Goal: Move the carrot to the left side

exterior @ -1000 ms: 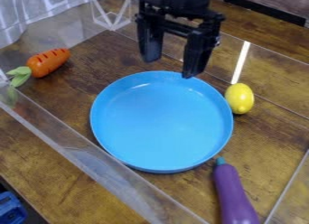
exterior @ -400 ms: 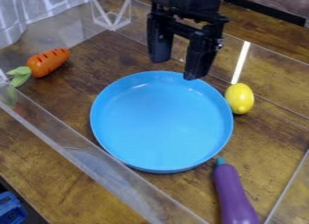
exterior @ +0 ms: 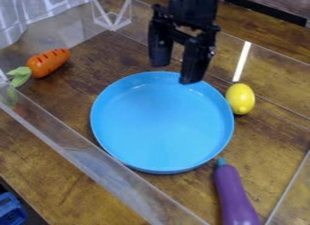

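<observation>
The carrot (exterior: pixel 49 61) is a small orange toy with a pale green top, lying at the far left of the wooden table. My gripper (exterior: pixel 177 62) hangs open over the far rim of the blue plate (exterior: pixel 160 129), pointing almost straight down with nothing between its dark fingers (exterior: pixel 159 45). It is well to the right of the carrot and apart from it.
A yellow lemon (exterior: pixel 241 98) sits just right of the plate. A purple eggplant (exterior: pixel 235 194) lies at the front right. Clear plastic walls (exterior: pixel 72 142) fence the table at the front left and back.
The gripper has sunk a little toward the plate's far rim and rolled about its own axis, so the fingers look closer together. The carrot, lemon and eggplant have not moved.
</observation>
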